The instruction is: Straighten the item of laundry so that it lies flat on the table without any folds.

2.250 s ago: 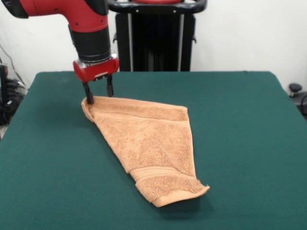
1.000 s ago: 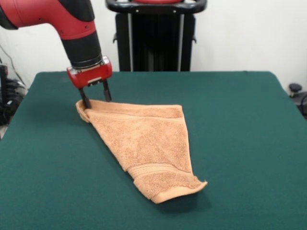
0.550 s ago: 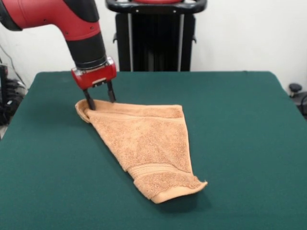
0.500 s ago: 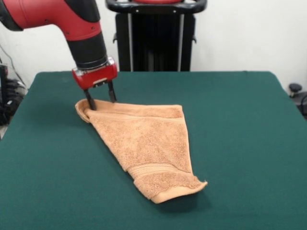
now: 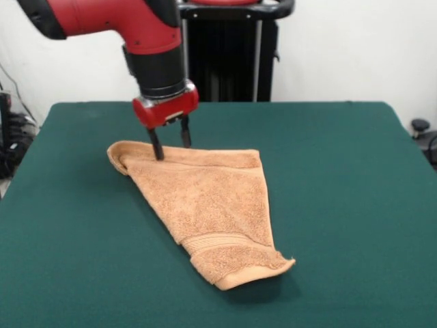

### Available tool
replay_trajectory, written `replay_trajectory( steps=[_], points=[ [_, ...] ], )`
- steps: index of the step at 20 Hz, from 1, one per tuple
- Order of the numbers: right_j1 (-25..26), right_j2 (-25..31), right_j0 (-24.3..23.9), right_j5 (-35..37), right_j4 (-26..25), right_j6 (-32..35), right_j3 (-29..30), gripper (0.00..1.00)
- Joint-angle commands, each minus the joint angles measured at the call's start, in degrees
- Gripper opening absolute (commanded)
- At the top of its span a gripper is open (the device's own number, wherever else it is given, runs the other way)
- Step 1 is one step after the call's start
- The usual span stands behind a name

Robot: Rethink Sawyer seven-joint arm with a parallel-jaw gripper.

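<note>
Since half a second ago the gripper (image 5: 171, 142) has been carried sideways along the far edge of the towel (image 5: 205, 205), away from the rolled corner over which it stood, toward the middle of that edge. The towel itself has not shifted in that time. The two dark fingers (image 5: 156, 145) are held spread apart with nothing between them; one tip is seen at or just above the towel's far hem, though contact cannot be made out, and the other is seen just beyond that hem over the table (image 5: 355, 178).

The towel is laid on the green table in a roughly triangular outline. Its wide far edge is found under the gripper, with a small curled fold at the corner beside it. From there the cloth is narrowed toward the near end, where a woven band (image 5: 215, 242) is crossed and a doubled hem is left slightly raised. The red arm (image 5: 136, 20) is moved level above the towel's far edge.
</note>
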Motion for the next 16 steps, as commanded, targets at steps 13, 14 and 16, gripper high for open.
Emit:
replay_trajectory(
  steps=[13,14,16],
  points=[
    [-3.1,-10.4,14.8,-6.6,1.6,14.6,-2.2,1.0],
    [-3.2,-10.7,15.5,-6.8,1.9,14.8,-2.3,1.0],
    [-2.8,-12.0,17.2,-7.7,2.2,15.6,-3.0,1.0]
  ],
)
